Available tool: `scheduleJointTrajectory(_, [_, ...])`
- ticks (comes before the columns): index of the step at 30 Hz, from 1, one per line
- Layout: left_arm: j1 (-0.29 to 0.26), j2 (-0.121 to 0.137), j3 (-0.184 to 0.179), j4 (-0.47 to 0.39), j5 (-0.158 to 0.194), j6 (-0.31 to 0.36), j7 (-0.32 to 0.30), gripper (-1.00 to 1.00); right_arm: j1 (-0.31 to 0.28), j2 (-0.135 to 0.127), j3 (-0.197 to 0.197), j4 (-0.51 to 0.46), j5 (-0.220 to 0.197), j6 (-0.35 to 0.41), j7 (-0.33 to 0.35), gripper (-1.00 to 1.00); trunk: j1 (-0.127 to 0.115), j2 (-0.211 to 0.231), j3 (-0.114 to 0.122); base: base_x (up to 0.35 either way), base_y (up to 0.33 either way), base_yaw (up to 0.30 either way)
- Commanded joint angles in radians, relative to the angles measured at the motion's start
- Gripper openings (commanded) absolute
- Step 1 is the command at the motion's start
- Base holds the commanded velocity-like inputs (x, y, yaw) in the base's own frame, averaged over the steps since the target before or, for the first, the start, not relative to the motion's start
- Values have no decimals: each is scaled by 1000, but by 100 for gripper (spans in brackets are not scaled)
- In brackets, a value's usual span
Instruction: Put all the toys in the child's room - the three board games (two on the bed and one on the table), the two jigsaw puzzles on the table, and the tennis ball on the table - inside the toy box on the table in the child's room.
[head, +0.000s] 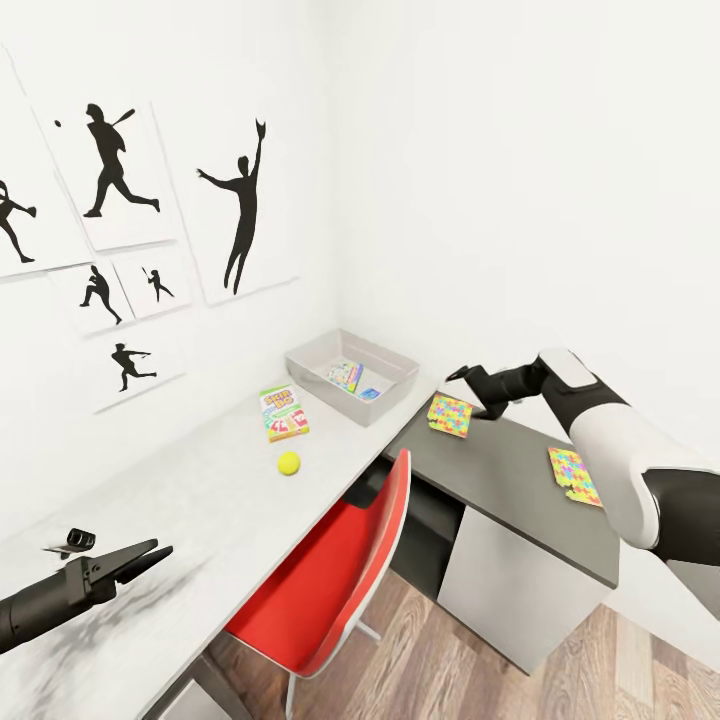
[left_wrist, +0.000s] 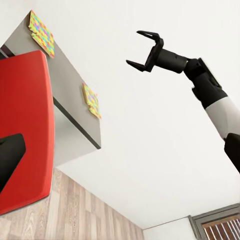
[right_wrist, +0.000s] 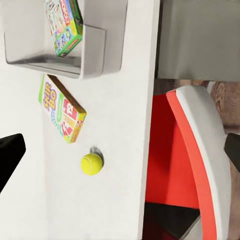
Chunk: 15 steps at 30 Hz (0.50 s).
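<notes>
Above the dark desk, your right gripper (head: 472, 390) hangs spread, empty; descending carelessly could shove the multicoloured flat jigsaw puzzle (head: 449, 415) off.

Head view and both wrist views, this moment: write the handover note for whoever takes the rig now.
Right gripper: open, empty, raised over the dark desk top near the farther jigsaw puzzle.
Left gripper: fingers spread wide apart, nothing in them, low over the pale table.
Done: two board games lie in the toy box, one multicoloured, one blue.
Left: the Skip-Bo board game and tennis ball on the pale top, the first puzzle and the second jigsaw puzzle on the dark top. All go in the box.
</notes>
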Motion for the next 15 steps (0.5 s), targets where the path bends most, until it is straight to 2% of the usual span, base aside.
scheduleJointTrajectory(1, [-1,0,0,0,-1,11,-4,100,-1,0,2,-8,-10,2,-10,100,1,-2,-2,0,0,0])
scheduleJointTrajectory(8, [-1,0,0,0,0,10,-4,100,22,-3,3,-118,-10,9,-14,100,1,-2,-2,0,0,0])
scheduleJointTrajectory(15, [-1,0,0,-1,0,10,-3,100,163,-12,1,-312,-17,12,-13,100,1,-2,-2,-37,19,0])
